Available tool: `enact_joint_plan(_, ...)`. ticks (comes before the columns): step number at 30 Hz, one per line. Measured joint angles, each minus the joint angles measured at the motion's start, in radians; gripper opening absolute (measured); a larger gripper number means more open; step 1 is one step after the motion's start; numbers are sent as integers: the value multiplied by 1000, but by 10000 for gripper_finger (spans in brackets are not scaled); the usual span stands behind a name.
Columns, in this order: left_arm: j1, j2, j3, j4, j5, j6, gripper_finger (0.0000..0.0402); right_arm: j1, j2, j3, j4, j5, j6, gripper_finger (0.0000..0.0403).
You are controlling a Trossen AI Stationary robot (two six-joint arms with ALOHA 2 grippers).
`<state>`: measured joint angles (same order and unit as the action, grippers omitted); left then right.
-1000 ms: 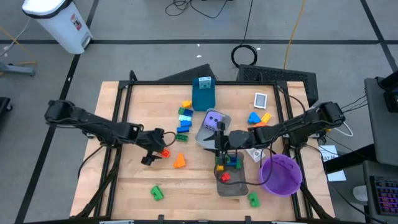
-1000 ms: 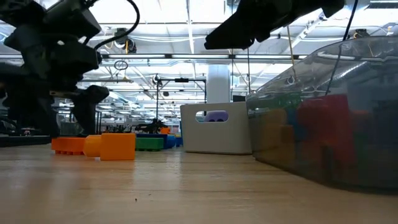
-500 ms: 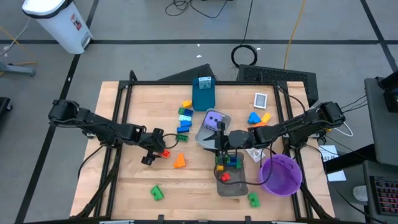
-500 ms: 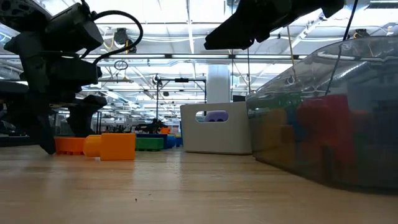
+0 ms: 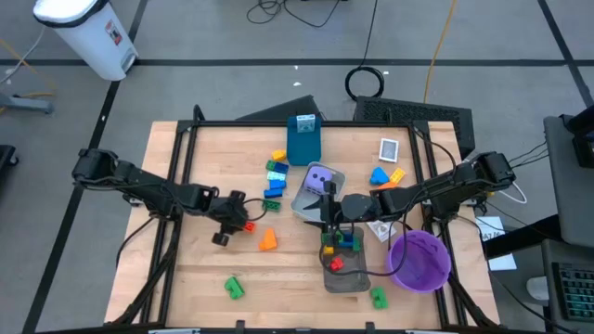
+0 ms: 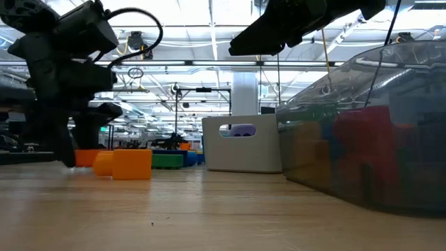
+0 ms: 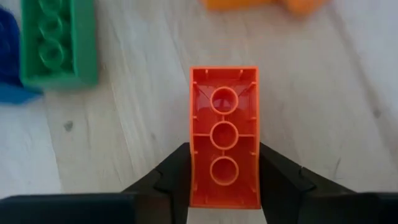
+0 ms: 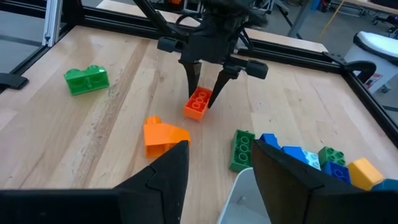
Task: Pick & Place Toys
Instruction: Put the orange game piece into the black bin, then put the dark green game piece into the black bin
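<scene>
Left gripper (image 7: 224,186) pinches the red-orange brick (image 7: 224,134) by its long sides, low on the wooden table (image 5: 186,269) left of centre; the brick lies stud side down, hollow tubes facing the wrist camera. Only one end sits between the fingers, so on lifting it may pivot or slip out. Right gripper (image 8: 214,168) hangs spread and empty over the grey tray (image 5: 345,278) of bricks, an obstacle if both arms converge there. Close by lie the orange sloped brick (image 8: 160,137) and green brick (image 7: 56,40), which a swinging brick could knock.
</scene>
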<state>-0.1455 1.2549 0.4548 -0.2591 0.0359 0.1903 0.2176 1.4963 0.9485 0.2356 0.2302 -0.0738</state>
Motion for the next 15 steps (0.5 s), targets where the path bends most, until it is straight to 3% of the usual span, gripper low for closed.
enact_joint_plan(4,-1,0,46,0,13,-5,146,0,0,0,26,0,-30,165)
enact_joint_plan(10,-1,0,141,10,14,26,184,-1,56,0,209,-5,-169,167)
enact_joint_plan(15,15,-1,224,30,13,20,160,-25,175,0,405,-104,-273,175)
